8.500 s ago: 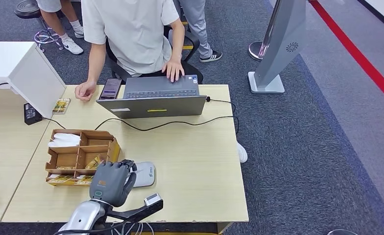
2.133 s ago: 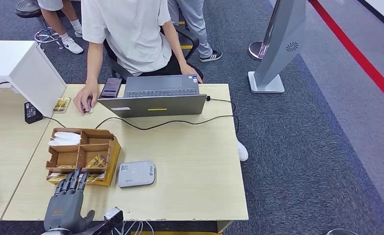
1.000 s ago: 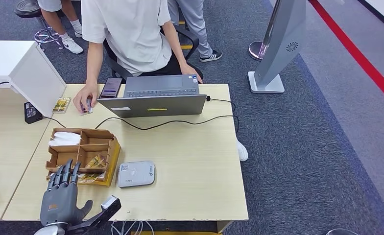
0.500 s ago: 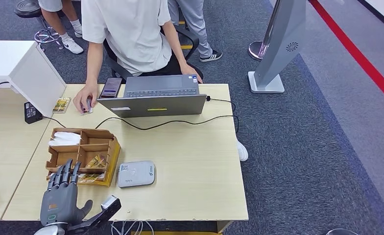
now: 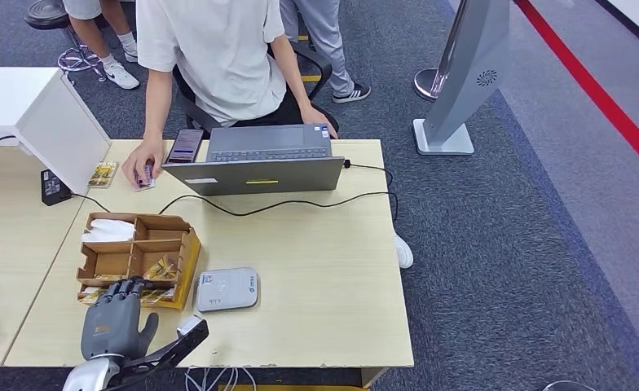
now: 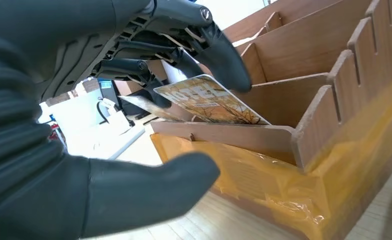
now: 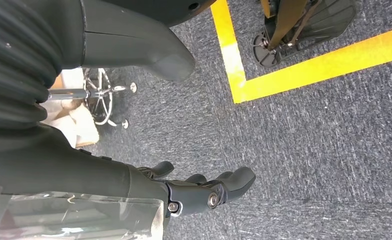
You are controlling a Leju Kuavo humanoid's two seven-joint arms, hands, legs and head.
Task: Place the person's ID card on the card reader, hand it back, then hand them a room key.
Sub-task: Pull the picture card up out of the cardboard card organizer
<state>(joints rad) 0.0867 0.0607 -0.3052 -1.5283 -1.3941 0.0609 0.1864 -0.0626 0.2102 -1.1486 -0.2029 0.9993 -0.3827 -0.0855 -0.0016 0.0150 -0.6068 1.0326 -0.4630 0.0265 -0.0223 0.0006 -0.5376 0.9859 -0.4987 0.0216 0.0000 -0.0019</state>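
I have the left robot hand (image 5: 116,322) at the near edge of the wooden organizer (image 5: 96,262) on the worktop (image 5: 316,277), its fingertips (image 6: 224,60) reaching into the nearest compartment, the one holding the room key card (image 6: 209,100). From the left wrist camera the card lies right at the fingers: it leans tilted over the compartment's front wall, printed face up, and the dark fingers curl over its upper edge while the thumb (image 6: 149,185) sits apart on the outside of that wall. Fingers and thumb are not closed on anything; whether a fingertip already touches the card I cannot tell. The card's long axis runs roughly along the front wall, across the line of my fingers, so I judge the pull has to come up and back toward the thumb. The right robot hand (image 7: 204,190) hangs low over the carpet, holding nothing, its fingers loosely curled, so the left is plainly the nearer one. The card reader (image 5: 227,289) sits just beside the organizer with no card on it, and the person's hand (image 5: 143,159) rests on a small card (image 5: 145,181) at the far edge of the worktop, well apart from mine.
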